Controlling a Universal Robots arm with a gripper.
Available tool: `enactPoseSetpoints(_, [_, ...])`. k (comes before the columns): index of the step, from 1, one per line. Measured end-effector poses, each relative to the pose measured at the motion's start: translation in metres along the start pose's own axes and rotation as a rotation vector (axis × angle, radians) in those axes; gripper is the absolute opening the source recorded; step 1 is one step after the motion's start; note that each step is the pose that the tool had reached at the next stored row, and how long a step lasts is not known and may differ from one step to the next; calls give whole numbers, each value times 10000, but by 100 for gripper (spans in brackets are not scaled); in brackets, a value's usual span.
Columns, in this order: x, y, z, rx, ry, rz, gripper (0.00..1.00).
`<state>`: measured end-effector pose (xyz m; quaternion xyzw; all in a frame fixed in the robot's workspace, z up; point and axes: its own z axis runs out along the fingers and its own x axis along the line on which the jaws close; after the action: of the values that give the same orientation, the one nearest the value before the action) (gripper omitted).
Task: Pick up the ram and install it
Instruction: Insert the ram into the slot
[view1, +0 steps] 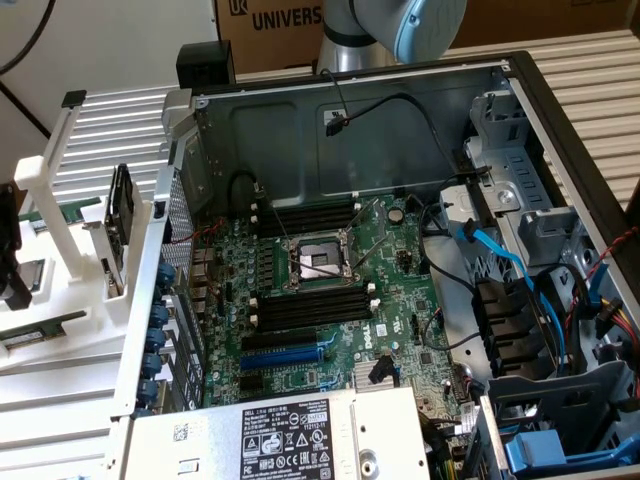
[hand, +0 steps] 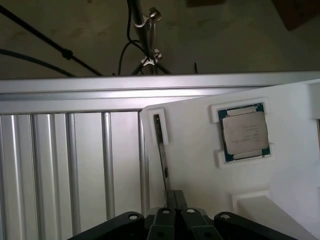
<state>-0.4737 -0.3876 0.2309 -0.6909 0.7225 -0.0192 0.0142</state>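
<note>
In the wrist view the ram (hand: 162, 155) shows edge-on as a thin dark strip, standing in a narrow slot of the white holder (hand: 195, 160). Its near end runs in beneath my fingertips. My gripper (hand: 174, 201) is shut above that end of the ram, which still sits in its slot. The motherboard (view1: 330, 300) lies in the open computer case (view1: 360, 110) in the exterior view. Long black memory slots (view1: 305, 308) run in front of the processor socket (view1: 318, 262), and more memory slots (view1: 300, 215) run behind it.
A square silver processor chip (hand: 244, 132) rests in a pocket of the white holder beside the ram. White fixtures (view1: 60, 250) stand at the exterior view's left on a ribbed metal table (hand: 70, 165). Blue cables (view1: 500, 255) and drive bays fill the case's right side. A power supply (view1: 290, 435) sits in front.
</note>
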Motion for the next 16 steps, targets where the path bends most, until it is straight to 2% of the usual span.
enactPoseSetpoints(6, [0,0,1,-2,-15,1,11])
enactPoseSetpoints(7, [0,0,0,-17,-22,2,11])
enactPoseSetpoints(11, [0,0,1,-150,-148,6,11])
enactPoseSetpoints(12, [0,0,2,-222,-197,10,11])
enactPoseSetpoints(13, [-1,1,2,-255,-205,10,11])
enactPoseSetpoints(16, [0,1,2,-260,-204,10,11])
